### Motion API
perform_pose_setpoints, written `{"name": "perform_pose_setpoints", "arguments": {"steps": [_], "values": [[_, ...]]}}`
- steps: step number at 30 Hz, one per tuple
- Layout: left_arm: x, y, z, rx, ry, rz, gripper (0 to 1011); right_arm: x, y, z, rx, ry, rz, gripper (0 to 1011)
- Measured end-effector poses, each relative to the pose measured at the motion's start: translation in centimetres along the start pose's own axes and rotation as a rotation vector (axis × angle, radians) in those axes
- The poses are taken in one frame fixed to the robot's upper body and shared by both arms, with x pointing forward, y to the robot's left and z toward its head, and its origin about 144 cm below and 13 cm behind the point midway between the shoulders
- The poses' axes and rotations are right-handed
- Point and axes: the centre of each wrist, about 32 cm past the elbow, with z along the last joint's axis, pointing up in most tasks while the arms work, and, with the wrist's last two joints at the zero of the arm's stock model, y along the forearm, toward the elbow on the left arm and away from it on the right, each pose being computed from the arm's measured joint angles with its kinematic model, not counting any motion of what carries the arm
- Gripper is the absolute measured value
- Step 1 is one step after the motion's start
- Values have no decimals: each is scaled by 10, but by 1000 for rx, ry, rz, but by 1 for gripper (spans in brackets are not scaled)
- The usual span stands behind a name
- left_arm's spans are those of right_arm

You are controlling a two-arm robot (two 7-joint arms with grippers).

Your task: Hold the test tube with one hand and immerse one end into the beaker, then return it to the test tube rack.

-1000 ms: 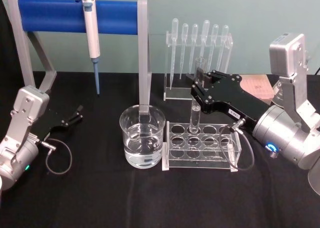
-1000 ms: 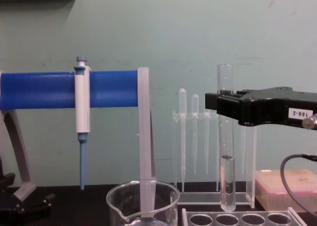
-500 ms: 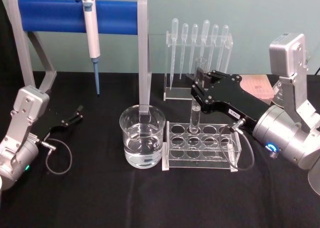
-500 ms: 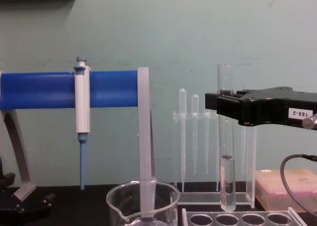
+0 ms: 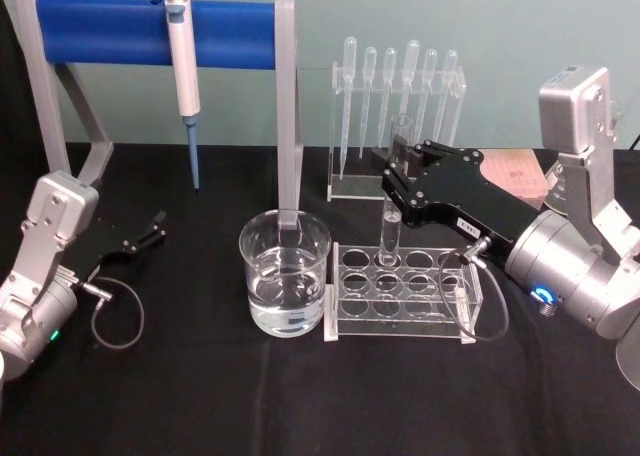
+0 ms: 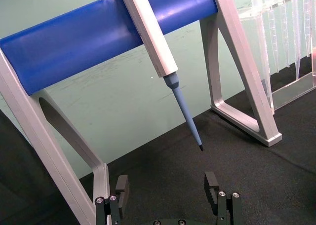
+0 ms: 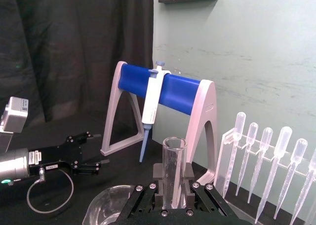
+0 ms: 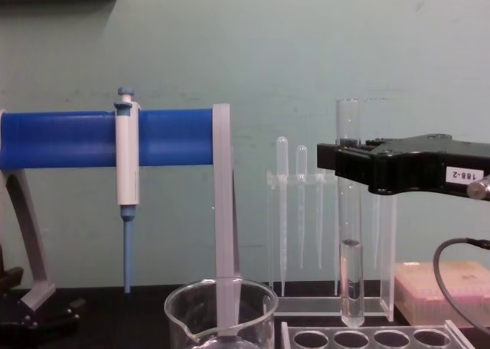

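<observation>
The test tube [image 5: 389,226] hangs upright in my right gripper [image 5: 397,184], which is shut on its upper part. A little clear liquid sits in the tube's rounded bottom [image 8: 351,288]. That bottom hovers just above the back row of the clear tube rack [image 5: 345,321]. In the right wrist view the tube [image 7: 174,166] stands between the two black fingers. The beaker [image 5: 284,273], holding water, stands on the black table just left of the rack, apart from the tube. My left gripper [image 5: 155,226] rests open at the far left; its fingers [image 6: 212,185] have nothing between them.
A grey stand with a blue bar [image 5: 110,31] spans the back left and carries a white-and-blue pipettor [image 5: 182,66]. One of its legs [image 5: 288,126] rises right behind the beaker. A clear holder of plastic pipettes [image 5: 400,86] stands behind the rack, and a tan box [image 5: 515,171] is at the back right.
</observation>
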Motion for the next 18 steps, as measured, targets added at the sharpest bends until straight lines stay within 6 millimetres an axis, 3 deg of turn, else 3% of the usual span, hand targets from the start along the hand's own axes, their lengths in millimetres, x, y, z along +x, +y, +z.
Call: {"name": "perform_pose_setpoints", "arguments": {"steps": [18], "values": [[0,0,0,0,0,0,1000,0,0,0,0,0,0,226]]}}
